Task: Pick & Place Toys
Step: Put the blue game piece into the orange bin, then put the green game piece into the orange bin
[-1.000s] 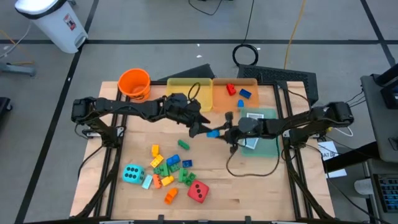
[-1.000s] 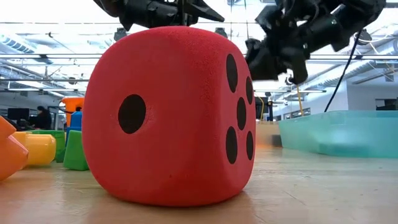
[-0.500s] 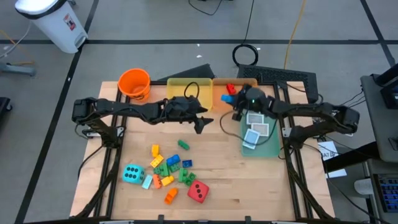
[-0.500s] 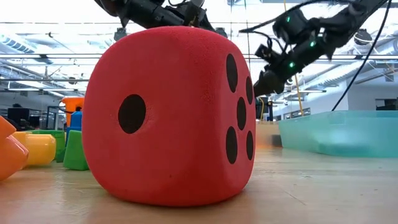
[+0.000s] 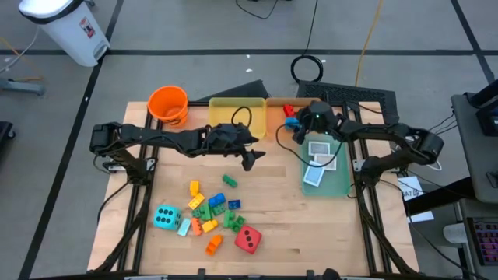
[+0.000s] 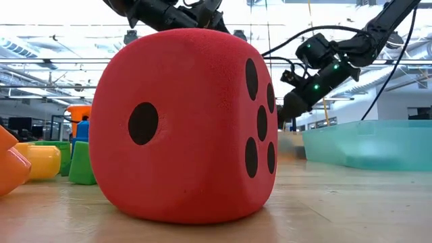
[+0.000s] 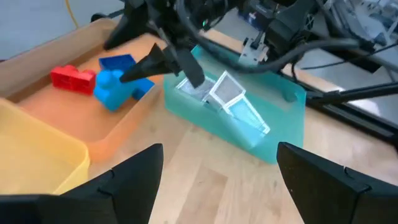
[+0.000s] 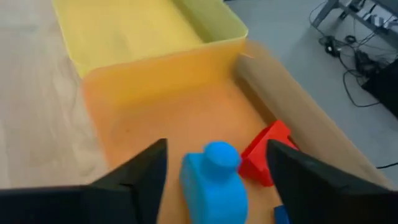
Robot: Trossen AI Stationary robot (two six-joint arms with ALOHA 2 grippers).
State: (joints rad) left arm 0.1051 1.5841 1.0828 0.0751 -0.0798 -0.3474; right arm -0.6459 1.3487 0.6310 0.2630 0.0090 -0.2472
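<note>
My right gripper [image 5: 292, 126] [image 8: 216, 146] is open over the orange tray [image 5: 274, 117]. A light blue brick [image 8: 214, 177] [image 7: 112, 87] sits in the tray below and between its fingers, apart from both, beside a red brick [image 8: 264, 152] and a dark blue one [image 7: 118, 62]. My left gripper [image 5: 250, 159] is open above bare table, nothing between its fingers. Loose bricks [image 5: 214, 211], a cyan die [image 5: 166, 217] and a red die [image 5: 248, 239] [image 6: 182, 125] rest on the table near the front. White cards [image 5: 319, 159] lie in the green tray [image 5: 338, 183].
A yellow tray [image 5: 233, 109] adjoins the orange tray on its left, and an orange bucket [image 5: 168, 104] stands at the far left corner. The green tray lines the table's right side. In the low view the red die fills the foreground.
My right gripper has swung from the table's middle toward the far edge, carrying the light blue brick from beside my left gripper to the orange tray. My left gripper has stayed in place and rolled a little at the wrist.
</note>
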